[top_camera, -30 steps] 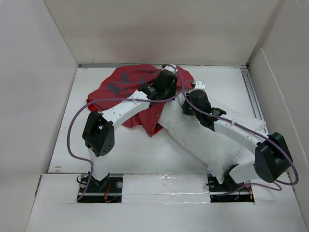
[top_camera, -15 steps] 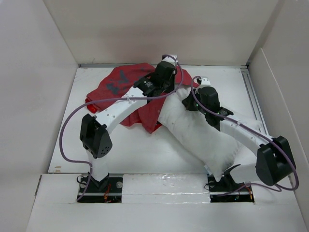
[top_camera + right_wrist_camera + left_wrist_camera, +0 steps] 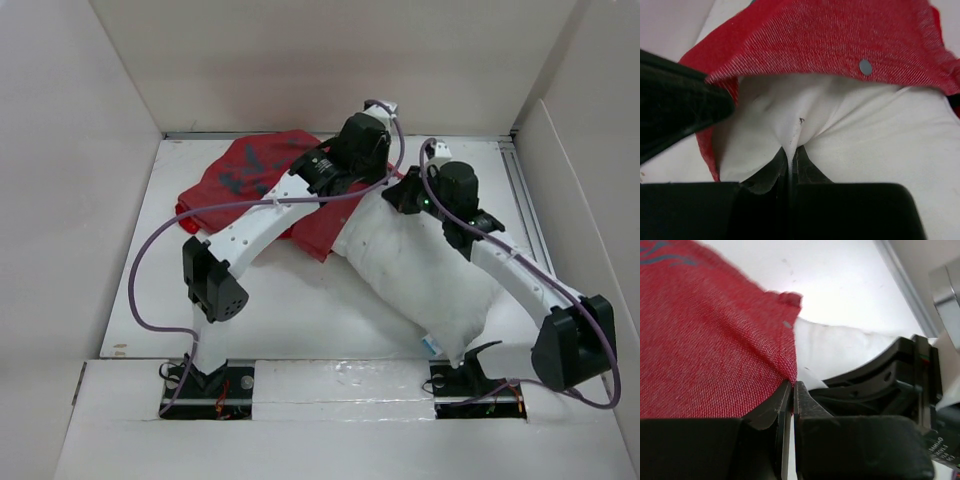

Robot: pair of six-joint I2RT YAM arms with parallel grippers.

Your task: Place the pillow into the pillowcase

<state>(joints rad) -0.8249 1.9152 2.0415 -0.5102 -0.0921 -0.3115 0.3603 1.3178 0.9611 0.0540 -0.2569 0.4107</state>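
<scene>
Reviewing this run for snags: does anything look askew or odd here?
Nothing torn. The pillowcase lies bunched far left; the pillow lies diagonally, mostly outside it, only its far end under the red hem. The left gripper pinches that hem, the right gripper pillow fabric.

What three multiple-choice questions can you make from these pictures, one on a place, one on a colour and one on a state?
1. In the overhead view, where does the pillowcase mostly lie relative to the pillow?
A. to its left
B. to its right
C. entirely beneath it

2. What colour is the pillowcase?
A. blue
B. red
C. green

3. What state is the right gripper in?
A. wide open
B. shut on nothing
C. shut on pillow fabric

Answers:
1 A: the red cloth spreads out to the left of the white cushion.
2 B: it is red in every view.
3 C: the right wrist view shows white fabric pinched between closed jaws.
</scene>
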